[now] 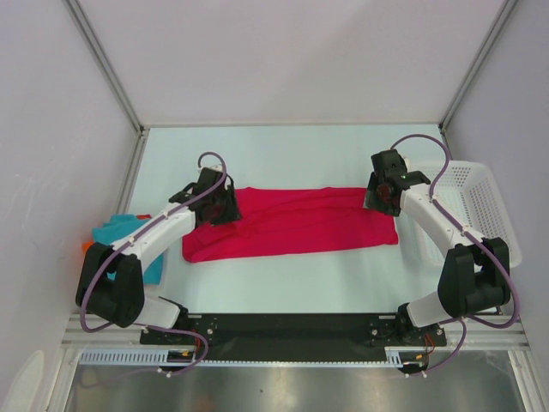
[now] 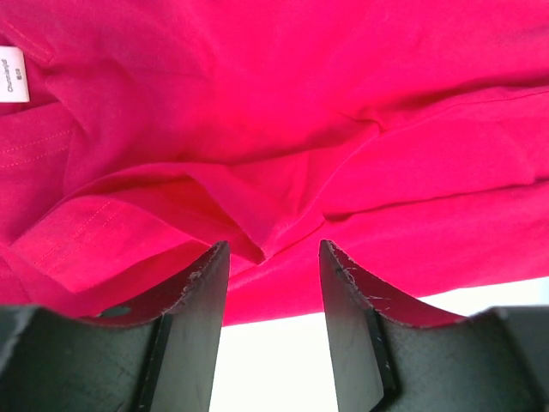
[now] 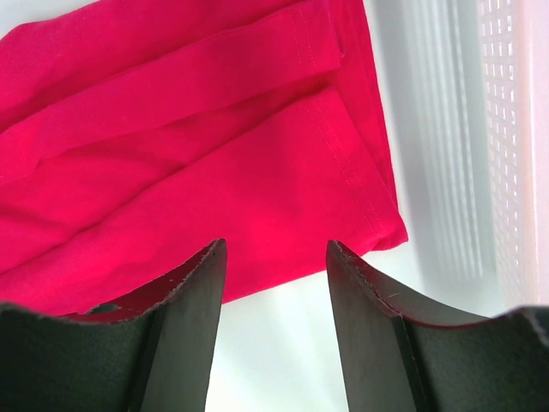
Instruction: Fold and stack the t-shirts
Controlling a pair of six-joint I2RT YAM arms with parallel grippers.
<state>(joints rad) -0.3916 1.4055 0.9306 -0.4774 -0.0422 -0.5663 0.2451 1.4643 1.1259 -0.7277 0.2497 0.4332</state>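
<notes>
**Both my grippers released above the folded crimson shirt**

My left gripper (image 1: 219,204) sits over the left end of the crimson-pink t-shirt (image 1: 292,223), and my right gripper (image 1: 383,193) sits over its right end. The shirt lies folded into 1 long band across the middle of the table (image 1: 300,287). It runs left to right, with its left end a little nearer to my bases than its right end.

My left gripper is released. In the left wrist view its 2 jaws stand apart with nothing between them. Bare table shows in the gap, and creased crimson cloth lies just beyond the tips. I cannot tell whether the tips touch the cloth. A small white label (image 2: 13,73) sits on the shirt at the upper left edge of that view.

My right gripper is released too. Its 2 jaws are parted over white table, gripping nothing. The shirt's hemmed corner lies just beyond them, with a stitched hem along its right side.

The white mesh basket (image 1: 480,206) stands at the right edge of the table, beside my right arm and apart from the shirt.

The teal-blue t-shirt (image 1: 120,232) lies crumpled at the left edge of the table, partly hidden under my left arm. Only a sliver of the orange t-shirt (image 1: 87,246) shows, at the teal-blue shirt's left side. Both lie apart from the crimson one.
</notes>
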